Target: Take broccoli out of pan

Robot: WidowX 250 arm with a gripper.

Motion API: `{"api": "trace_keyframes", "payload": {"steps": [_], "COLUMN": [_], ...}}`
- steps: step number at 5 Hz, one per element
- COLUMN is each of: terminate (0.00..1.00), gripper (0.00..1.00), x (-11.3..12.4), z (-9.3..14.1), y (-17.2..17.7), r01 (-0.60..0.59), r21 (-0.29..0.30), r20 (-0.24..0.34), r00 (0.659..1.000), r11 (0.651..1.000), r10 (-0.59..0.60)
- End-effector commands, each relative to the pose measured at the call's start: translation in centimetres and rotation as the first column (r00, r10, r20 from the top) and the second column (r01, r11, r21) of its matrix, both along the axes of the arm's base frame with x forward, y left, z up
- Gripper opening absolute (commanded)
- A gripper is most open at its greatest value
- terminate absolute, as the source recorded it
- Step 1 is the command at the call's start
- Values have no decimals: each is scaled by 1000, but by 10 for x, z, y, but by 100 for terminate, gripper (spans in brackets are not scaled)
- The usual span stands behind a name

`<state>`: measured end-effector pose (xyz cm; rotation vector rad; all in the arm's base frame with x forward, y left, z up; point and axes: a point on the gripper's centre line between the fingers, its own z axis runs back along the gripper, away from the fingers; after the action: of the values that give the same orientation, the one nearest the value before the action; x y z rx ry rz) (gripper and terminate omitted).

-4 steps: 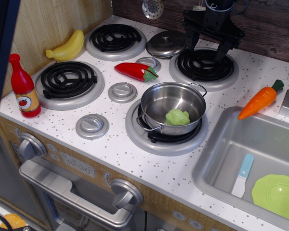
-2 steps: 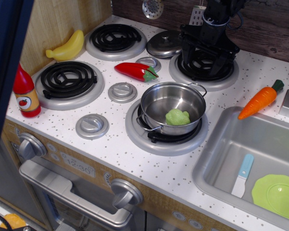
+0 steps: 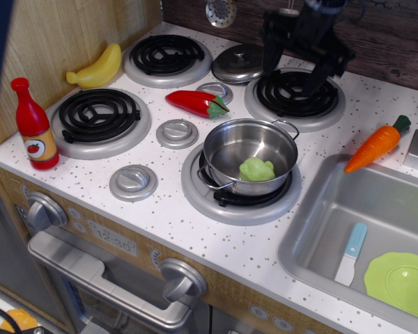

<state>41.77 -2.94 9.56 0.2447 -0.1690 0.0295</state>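
The broccoli (image 3: 256,169), a small light-green lumpy piece, lies inside the pan (image 3: 226,145), against its front right wall. The pan is a shiny steel pot with two wire loop handles, standing on the front right burner. My gripper (image 3: 299,66) is black and hangs open and empty over the back right burner (image 3: 295,95), behind the pan. It touches neither the pan nor the broccoli.
A steel lid (image 3: 240,62) lies left of the gripper. A red pepper (image 3: 196,103), a banana (image 3: 97,69) and a red bottle (image 3: 35,126) are to the left. A carrot (image 3: 377,144) lies right. The sink (image 3: 313,236) holds a blue knife (image 3: 352,252) and green plate (image 3: 403,282).
The gripper dipped toward the back right burner, then rose again to about its first height, still open. The pan and the broccoli have not moved.
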Motion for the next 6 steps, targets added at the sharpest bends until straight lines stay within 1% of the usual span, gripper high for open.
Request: {"api": "trace_keyframes", "payload": {"steps": [1,2,3,4,6], "terminate": [0,0,0,0,0], "gripper": [100,100,100,100,100], "x": [-24,-49,-69,-81,-93], "z": [71,68,51,31,-2], "y": [-6,-11,-18,-22,-16], "r01": [-41,-82,-114,-147,-165], "r21": [-14,-87,-158,-162,-193], "r20": [46,-10,-58,-91,-88], "r00": [998,997,993,987,985], "r11": [999,993,981,976,967], "r10": [41,81,106,133,150]}}
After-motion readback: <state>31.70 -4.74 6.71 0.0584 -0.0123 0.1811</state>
